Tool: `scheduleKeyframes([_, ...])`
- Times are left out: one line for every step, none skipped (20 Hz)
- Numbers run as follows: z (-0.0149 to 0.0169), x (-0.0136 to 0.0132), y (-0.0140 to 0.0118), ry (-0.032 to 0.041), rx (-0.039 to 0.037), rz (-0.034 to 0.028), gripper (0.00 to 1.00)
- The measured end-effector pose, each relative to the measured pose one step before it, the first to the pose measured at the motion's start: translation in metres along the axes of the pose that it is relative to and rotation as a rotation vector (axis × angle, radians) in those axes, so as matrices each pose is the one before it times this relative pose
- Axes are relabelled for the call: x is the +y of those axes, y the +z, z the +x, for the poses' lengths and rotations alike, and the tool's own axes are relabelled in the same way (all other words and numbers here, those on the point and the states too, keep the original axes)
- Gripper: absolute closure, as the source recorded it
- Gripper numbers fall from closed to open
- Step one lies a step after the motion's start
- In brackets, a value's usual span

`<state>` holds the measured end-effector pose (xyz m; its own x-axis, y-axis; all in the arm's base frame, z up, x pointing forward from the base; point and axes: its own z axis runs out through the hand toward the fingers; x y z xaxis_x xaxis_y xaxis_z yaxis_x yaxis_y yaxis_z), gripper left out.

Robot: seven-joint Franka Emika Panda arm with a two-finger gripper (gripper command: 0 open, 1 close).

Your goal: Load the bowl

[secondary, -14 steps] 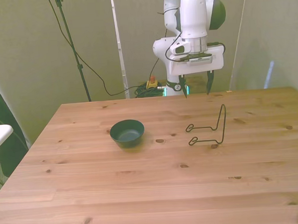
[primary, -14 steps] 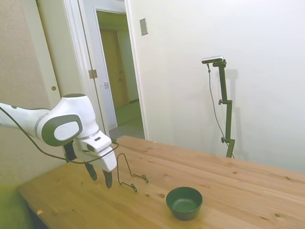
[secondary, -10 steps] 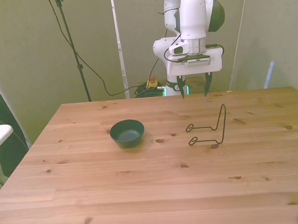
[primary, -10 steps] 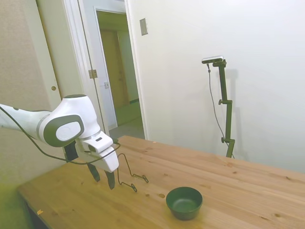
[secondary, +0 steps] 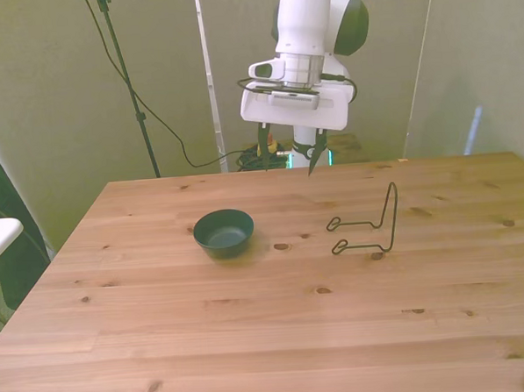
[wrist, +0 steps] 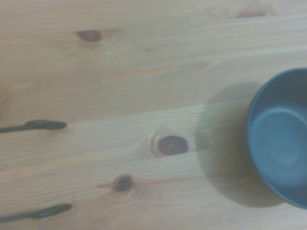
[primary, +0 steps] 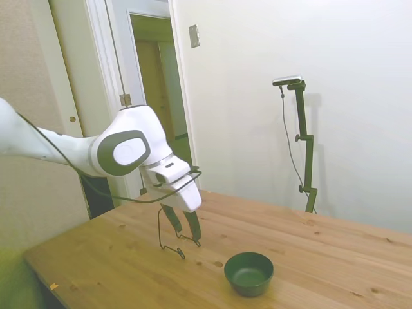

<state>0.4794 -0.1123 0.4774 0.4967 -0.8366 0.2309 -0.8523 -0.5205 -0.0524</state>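
Arm swings over from the rack side toward the bowl

Your gripper (secondary: pixel 286 160) has left the spot behind the wire rack (secondary: pixel 369 226) and now hangs above the surface (secondary: pixel 252 337), jaws spread apart and holding nothing. The bowl (secondary: pixel 223 232) sits upright toward the front view's left, well apart from the rack and untouched. The wrist view already catches its rim (wrist: pixel 278 139), so you're probably lining up a grasp.

A room in a home or flat, fitted out as a robot test space: plain white walls, a white-framed doorway (primary: pixel 154 96) opening onto a hallway, a wall switch plate (primary: pixel 194 36), a wooden table (secondary: pixel 252 337), and cables (secondary: pixel 166 135) trailing over the floor.
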Motion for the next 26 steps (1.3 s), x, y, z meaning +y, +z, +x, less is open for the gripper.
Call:
scheduleKeyframes([0.01156,-0.00156,0.00417,0.01251,-0.00683,-0.00863,0.0])
scheduleKeyframes([0.01123,-0.00181,0.00471,0.01214,-0.00467,-0.00694,0.0])
scheduleKeyframes([0.0105,-0.00232,0.00481,0.00786,-0.00377,-0.00605,0.0])
scheduleKeyframes([0.0099,-0.00285,0.00448,0.00502,-0.00312,-0.00608,0.0])
scheduleKeyframes([0.00859,-0.0027,0.00469,0.00386,-0.00446,-0.00829,0.0])
scheduleKeyframes([0.00722,-0.00281,0.0056,0.00209,-0.00449,-0.00807,0.0])
scheduleKeyframes([0.00499,-0.00285,0.00682,0.00119,-0.00526,-0.00828,0.0])
scheduleKeyframes([0.00371,-0.0027,0.00751,0.00166,-0.00595,-0.0089,0.0])
scheduleKeyframes([0.00281,-0.0023,0.00892,0.00105,-0.00749,-0.01071,0.0])
scheduleKeyframes([0.00249,-0.00261,0.00858,0.00115,-0.00668,-0.00814,0.0])
scheduleKeyframes([0.00157,-0.00296,0.00818,-0.00014,-0.00691,-0.00636,0.0])
scheduleKeyframes([0.00102,-0.00308,0.00764,-0.00258,-0.00711,-0.00681,0.0])
scheduleKeyframes([0.00004,-0.00339,0.00479,-0.00478,-0.00328,-0.00475,0.0])
scheduleKeyframes([-0.00097,-0.00357,0.00296,-0.00569,-0.00199,-0.00316,0.0])
scheduleKeyframes([-0.00074,-0.00312,0.00198,-0.00441,-0.00094,-0.00201,0.0])
scheduleKeyframes([-0.00076,-0.00274,0.00164,-0.00602,0.00102,-0.00333,0.0])
scheduleKeyframes([-0.00052,-0.00204,0.00245,-0.00477,0.00039,-0.00493,0.0])
scheduleKeyframes([0.00051,-0.001,0.00355,-0.00099,-0.00212,-0.0052,0.0])
scheduleKeyframes([0.00126,-0.00049,0.00382,0.0,-0.0014,-0.00657,0.0])
scheduleKeyframes([0.00216,0.00006,0.00506,0.0011,-0.00127,-0.00896,0.0])
scheduleKeyframes([0.00258,0.00049,0.00547,0.00269,-0.00253,-0.0086,0.0])
scheduleKeyframes([0.00247,0.00052,0.00507,0.002,-0.00153,-0.00824,0.0])
scheduleKeyframes([0.00263,0.00066,0.00403,0.00118,0.00111,-0.00748,0.0])
scheduleKeyframes([0.00182,0.00037,0.00265,0.00099,0.00162,-0.00419,0.0])
scheduleKeyframes([0.00065,-0.00016,0.00156,0.00037,0.00063,-0.00159,0.0])
scheduleKeyframes([-0.00007,-0.00064,0.00074,-0.0004,0.0008,-0.00028,0.0])
